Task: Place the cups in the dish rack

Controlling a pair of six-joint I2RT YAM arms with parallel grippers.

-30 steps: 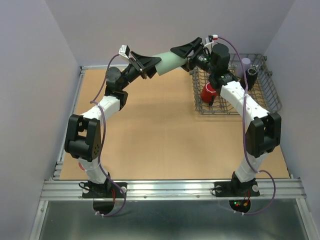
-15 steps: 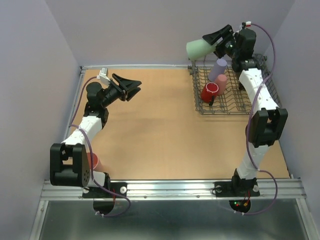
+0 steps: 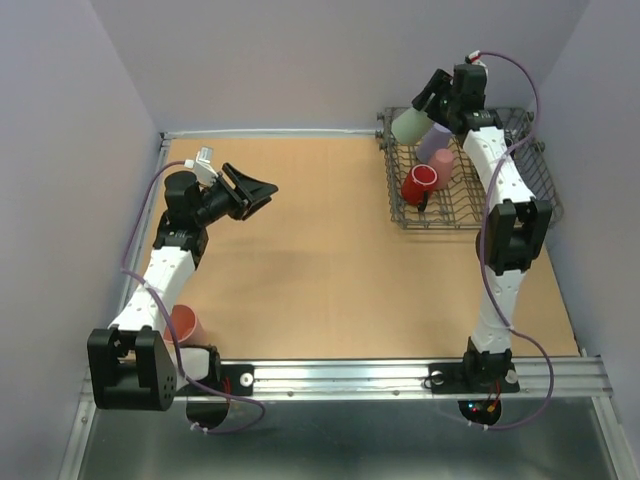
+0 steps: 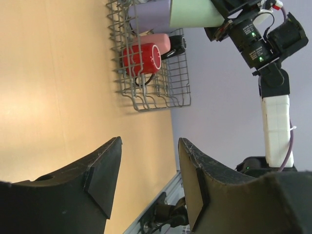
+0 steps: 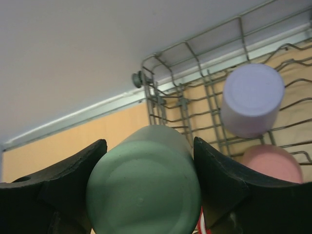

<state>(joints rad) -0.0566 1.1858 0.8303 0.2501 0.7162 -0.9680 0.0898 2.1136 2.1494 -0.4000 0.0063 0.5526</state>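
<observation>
The pale green cup (image 3: 407,126) is in the air over the far-left corner of the dish rack (image 3: 530,195), not touching the wires. Its long axis runs in line with the fingers that hold it and, from above, slants down and to the left from the wrist. In the right wrist view the cup's (image 5: 146,187) flat closed end faces the camera, and the other end points away toward the rack (image 5: 195,63).

The right gripper (image 3: 420,112) is clamped on this cup, with one black finger pressed against each side of it (image 5: 148,146). The left gripper (image 3: 266,195) hangs above the left part of the table with its jaws apart and nothing between them (image 4: 149,146), and it points toward the rack (image 4: 161,92).

Inside the rack, a red cup (image 3: 420,183) lies on its side near the left wall, showing its red inside. A lavender cup (image 3: 435,147) and a pink cup (image 3: 443,165) stand just behind it, close together, both with their closed ends up in the right wrist view. Another pink cup (image 3: 187,325) sits on the table beside the left arm's base, well apart from the rack.

The table (image 3: 320,270) is a plain tan board with a metal rail (image 3: 350,375) along its near edge, and pale lavender-grey walls (image 3: 300,60) close it in on three sides
</observation>
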